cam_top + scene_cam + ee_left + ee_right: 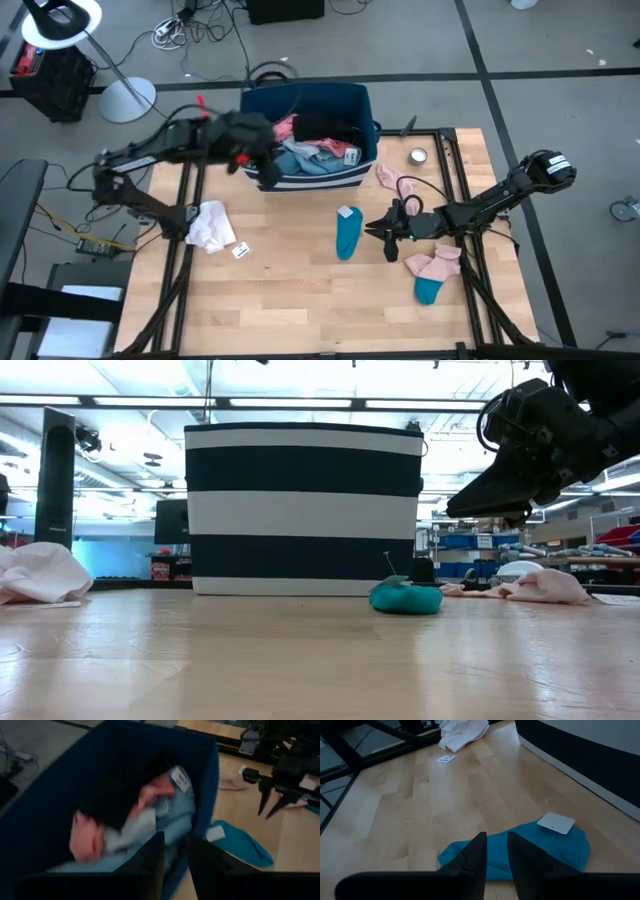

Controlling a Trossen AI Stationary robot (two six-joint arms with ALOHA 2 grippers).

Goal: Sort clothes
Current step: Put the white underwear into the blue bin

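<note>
**A:** Why is the left pincer [262, 170] over the navy bin [352, 96]?

**B:** It is at the bin's near-left rim, above the clothes piled inside [150, 815]: light-blue fabric, a coral-pink piece, something black. My guess is it's moving away from the bin. Its wrist view shows the fingers with only a narrow gap, nothing between them.

**A:** And the right pincer [378, 229]?

**B:** Low over the worktop [300, 290], aimed at the teal sock [347, 234] just to its left, fingers slightly apart and empty. That sock looks like its target.

**A:** The rest?

**B:** A white garment [210, 226] lies at the left, a pink sock [392, 181] near the tin [418, 156], and a pink-and-teal pair [433, 273] at the near right.

**A:** Anything unclear?

**B:** The left arm covers part of the bin's contents from above, and what lies under the top layer can't be seen. From the low view the bin wall hides everything inside.
</note>
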